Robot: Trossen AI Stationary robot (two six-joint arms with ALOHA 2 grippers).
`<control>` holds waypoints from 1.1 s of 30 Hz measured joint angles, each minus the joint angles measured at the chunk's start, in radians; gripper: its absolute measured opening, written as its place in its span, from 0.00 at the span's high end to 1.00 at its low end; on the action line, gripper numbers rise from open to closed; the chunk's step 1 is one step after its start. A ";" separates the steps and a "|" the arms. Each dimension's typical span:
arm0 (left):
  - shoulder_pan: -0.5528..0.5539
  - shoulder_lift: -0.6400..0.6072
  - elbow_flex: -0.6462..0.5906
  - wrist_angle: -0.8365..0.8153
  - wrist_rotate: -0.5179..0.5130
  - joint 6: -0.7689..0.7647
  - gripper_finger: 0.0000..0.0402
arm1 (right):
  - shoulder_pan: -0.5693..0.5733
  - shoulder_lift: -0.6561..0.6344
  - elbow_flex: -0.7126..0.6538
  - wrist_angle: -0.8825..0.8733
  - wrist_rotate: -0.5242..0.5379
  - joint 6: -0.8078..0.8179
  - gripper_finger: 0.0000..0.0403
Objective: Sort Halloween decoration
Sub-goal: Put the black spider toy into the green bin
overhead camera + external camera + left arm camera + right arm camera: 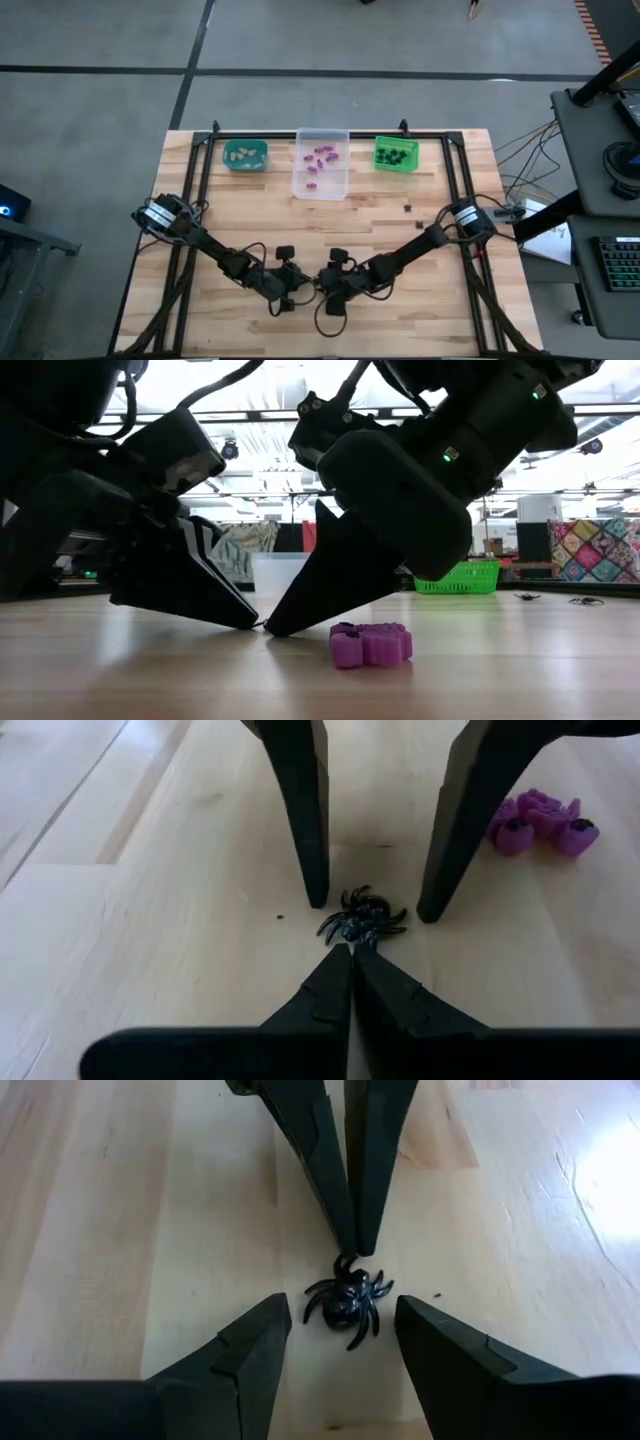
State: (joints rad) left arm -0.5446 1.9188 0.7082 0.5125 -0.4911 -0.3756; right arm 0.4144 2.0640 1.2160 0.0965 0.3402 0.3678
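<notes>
Right tool (340,1340) straddles black spider (345,1300); left tool (352,955) closed

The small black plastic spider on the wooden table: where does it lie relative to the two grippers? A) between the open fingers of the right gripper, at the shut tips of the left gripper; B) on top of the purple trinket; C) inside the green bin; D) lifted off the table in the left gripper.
A: the small black plastic spider lies flat on the wooden table, between the spread fingers of the right gripper, with the shut left gripper tips touching it.
</notes>
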 joint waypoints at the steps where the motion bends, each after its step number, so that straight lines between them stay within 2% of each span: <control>1: 0.000 -0.005 0.000 -0.004 0.001 0.000 1.00 | -0.001 0.000 0.000 0.004 -0.001 -0.009 0.54; 6: 0.000 -0.070 -0.002 -0.040 0.004 0.010 1.00 | -0.009 -0.004 0.001 0.020 -0.006 -0.035 0.60; 13: 0.000 -0.203 -0.002 -0.176 -0.022 0.051 1.00 | -0.024 -0.007 0.000 0.043 -0.006 -0.064 0.75; 19: 0.000 -0.252 -0.004 -0.196 -0.024 0.070 1.00 | -0.025 -0.007 0.000 0.044 0.004 -0.068 0.87; 27: 0.000 -0.252 -0.005 -0.207 -0.025 0.062 1.00 | -0.026 -0.017 0.000 0.038 0.004 -0.069 0.92; 33: -0.002 -0.264 -0.004 -0.211 -0.101 0.063 1.00 | -0.026 -0.041 0.000 0.036 0.003 -0.077 0.95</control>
State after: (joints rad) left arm -0.5465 1.6551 0.7044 0.3015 -0.5918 -0.3121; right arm 0.3882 2.0233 1.2163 0.1326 0.3435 0.2905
